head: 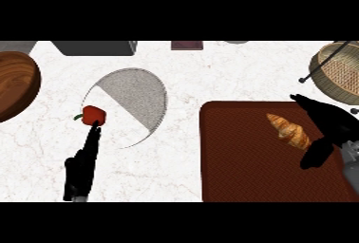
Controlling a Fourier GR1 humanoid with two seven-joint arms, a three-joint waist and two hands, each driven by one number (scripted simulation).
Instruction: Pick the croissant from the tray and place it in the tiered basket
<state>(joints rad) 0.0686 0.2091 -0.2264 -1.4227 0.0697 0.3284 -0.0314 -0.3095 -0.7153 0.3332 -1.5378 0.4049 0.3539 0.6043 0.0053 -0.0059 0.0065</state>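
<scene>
While my right hand [328, 127] hovers spread open around the croissant [289, 131] on the tray [245, 171], nothing is gripped. My left hand [82, 163] points straight-fingered at the pepper [93, 115].

just one cam, up at head height, looking steeply down on the white marble counter [210, 71]. Forearms enter from the bottom and right edges, far things sit along the top, and the sides get cropped
</scene>
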